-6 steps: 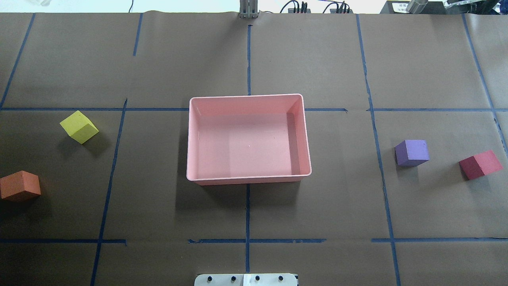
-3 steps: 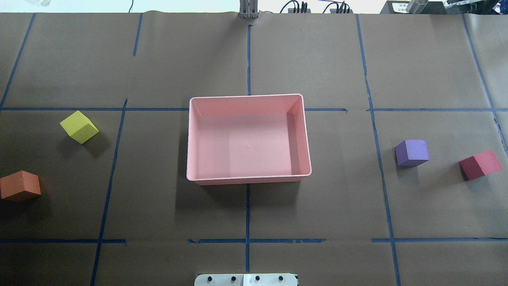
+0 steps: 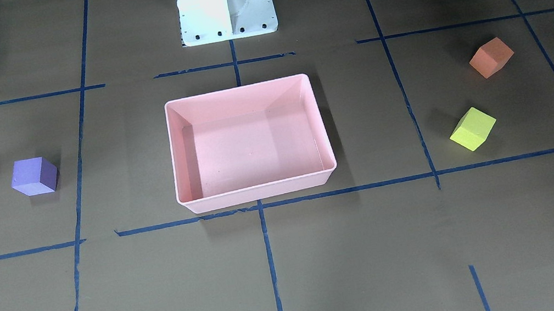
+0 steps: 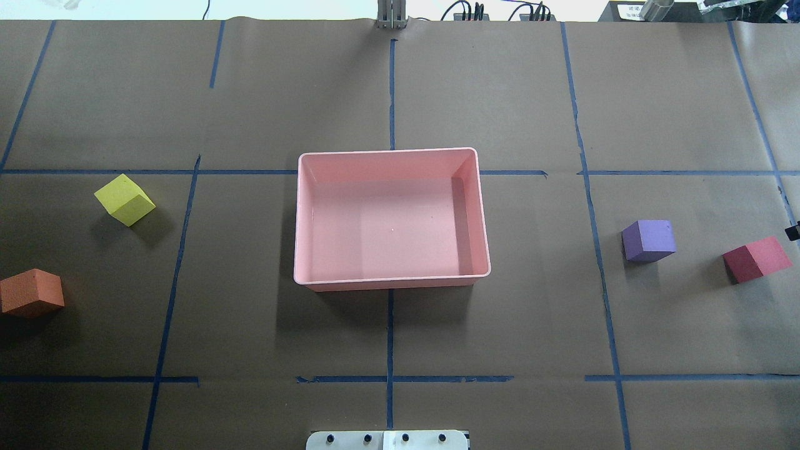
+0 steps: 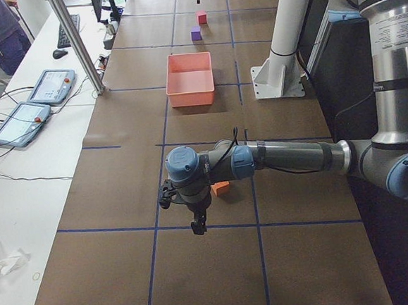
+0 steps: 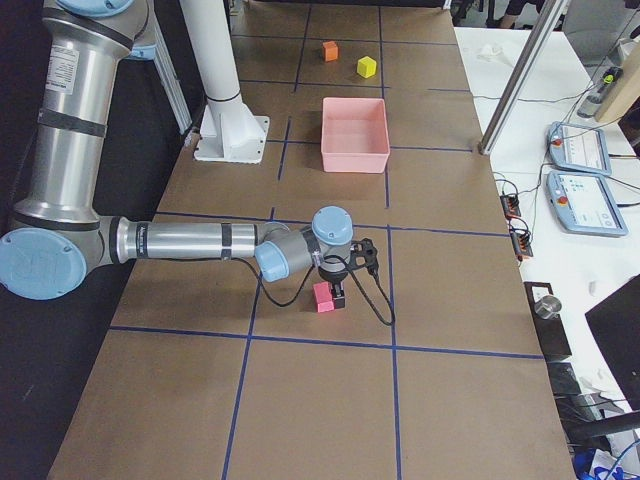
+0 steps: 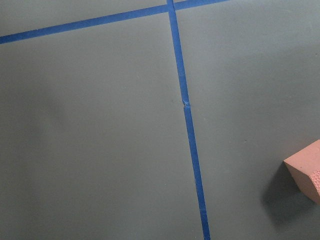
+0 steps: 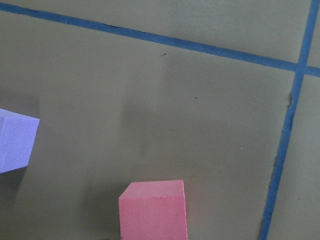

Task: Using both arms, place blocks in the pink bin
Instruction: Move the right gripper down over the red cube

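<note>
Comparing with the overhead view half a second earlier, the table (image 4: pixel 500 94), the pink bin (image 4: pixel 387 167) and all four blocks lie unmoved. The sole change is a black sliver of the right gripper (image 4: pixel 792 232), now showing at that view's right edge, just beyond the red block (image 4: pixel 757 259).

The right arm (image 6: pixel 180 240) stretches low across the table, its gripper beside the red block; it is not touching the block. The left arm (image 5: pixel 289 156) reaches out likewise, with the left gripper (image 5: pixel 197 223) hanging above the table near the orange block (image 4: pixel 31 292). Jaw width cannot be told for either gripper.

The bin sits at the table's centre with no block in it. On the robot's right are the purple block (image 4: pixel 649 240), nearer the bin, and the red block farther out. On its left are the yellow block (image 4: pixel 124 199) and the orange block. Blue tape lines (image 4: pixel 390 337) lie flat on the table between the blocks and the bin. The white pedestal base (image 3: pixel 225 2) stands behind the bin.
</note>
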